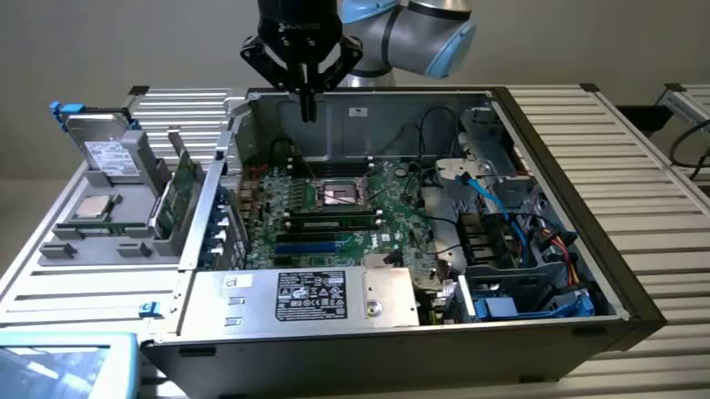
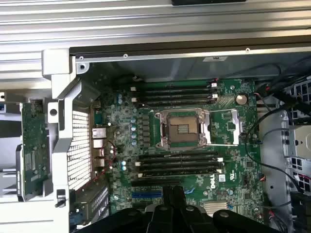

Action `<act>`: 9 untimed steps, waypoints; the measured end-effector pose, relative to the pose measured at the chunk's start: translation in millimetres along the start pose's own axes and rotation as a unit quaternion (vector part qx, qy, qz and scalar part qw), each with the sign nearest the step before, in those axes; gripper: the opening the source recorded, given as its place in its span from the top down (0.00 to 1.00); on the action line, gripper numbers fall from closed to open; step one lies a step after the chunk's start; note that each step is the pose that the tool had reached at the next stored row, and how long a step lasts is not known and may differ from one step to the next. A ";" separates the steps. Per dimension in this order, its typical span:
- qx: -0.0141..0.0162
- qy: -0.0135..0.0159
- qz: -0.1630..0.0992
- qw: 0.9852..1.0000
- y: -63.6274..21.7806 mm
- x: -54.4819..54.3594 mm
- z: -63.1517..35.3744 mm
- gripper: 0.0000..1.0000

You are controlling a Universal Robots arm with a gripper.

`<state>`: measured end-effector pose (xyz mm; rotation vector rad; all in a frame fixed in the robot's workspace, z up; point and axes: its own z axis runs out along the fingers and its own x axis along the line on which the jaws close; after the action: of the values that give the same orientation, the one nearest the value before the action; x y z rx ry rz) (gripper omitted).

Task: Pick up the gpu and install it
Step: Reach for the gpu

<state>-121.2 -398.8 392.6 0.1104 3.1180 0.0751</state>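
Gpu (image 1: 178, 199): upright in rack (image 1: 100, 249), nine o'clock of case (image 1: 577, 212), exterior view. I see my jaws closed, holding nothing, above case's board.

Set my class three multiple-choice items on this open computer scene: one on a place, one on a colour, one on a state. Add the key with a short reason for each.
1. Where is the gpu?
A. upright in the grey rack beside the case
B. plugged in inside the case
C. flat on the table

2. What colour is the board?
A. red
B. green
C. white

3. How is the hand?
A. open wide
B. shut on the gpu
C. shut, holding nothing

Key:
1 A, the green card stands in the rack at the exterior view's left of the case.
2 B, its surface around the socket is green.
3 C, it hangs closed over the case with nothing in it.
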 end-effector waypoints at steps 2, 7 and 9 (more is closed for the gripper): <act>0.000 0.000 0.000 1.000 0.0 0.0 0.0 0.88; 0.000 0.000 0.000 1.000 -0.3 3.9 -0.2 0.88; 0.000 0.000 0.000 1.000 -0.7 10.1 -0.2 0.88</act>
<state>-131.4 -398.8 392.6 0.1104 3.1180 0.0750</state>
